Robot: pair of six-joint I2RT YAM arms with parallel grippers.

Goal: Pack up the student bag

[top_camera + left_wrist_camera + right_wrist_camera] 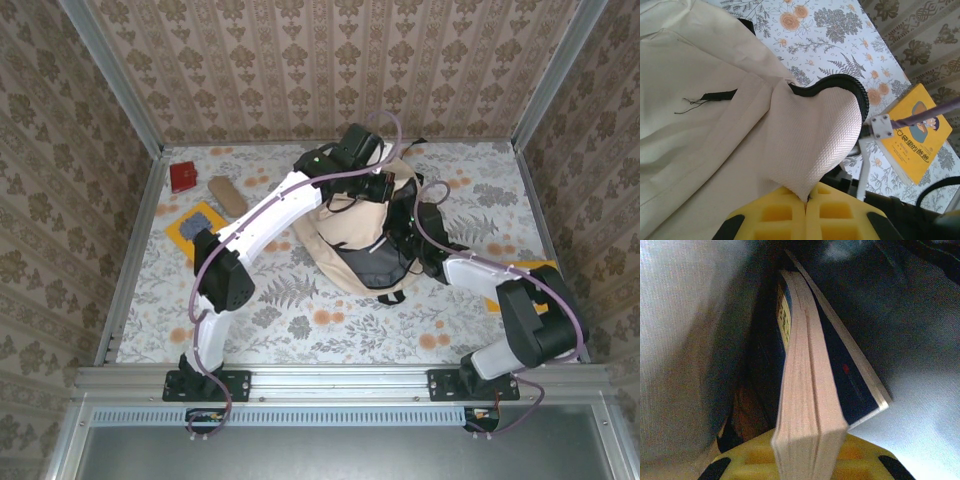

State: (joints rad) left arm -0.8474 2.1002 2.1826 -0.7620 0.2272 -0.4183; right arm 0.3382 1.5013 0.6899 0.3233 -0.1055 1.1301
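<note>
The flowered surface carries the beige bag at its middle. The left hand is at the bag's far top edge, pinched together on a fold of its cloth. The right hand is inside the bag with grey lining around it, clamped on a book held on edge. A yellow book lies on the surface near the bag.

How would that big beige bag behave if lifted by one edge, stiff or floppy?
Probably floppy: the student bag slumps unevenly on the table, and the fabric pinched in the left pincer folds and creases. Pushed, it would likely bunch up rather than slide cleanly. The book held inside it by the right pincer should add some weight.
</note>
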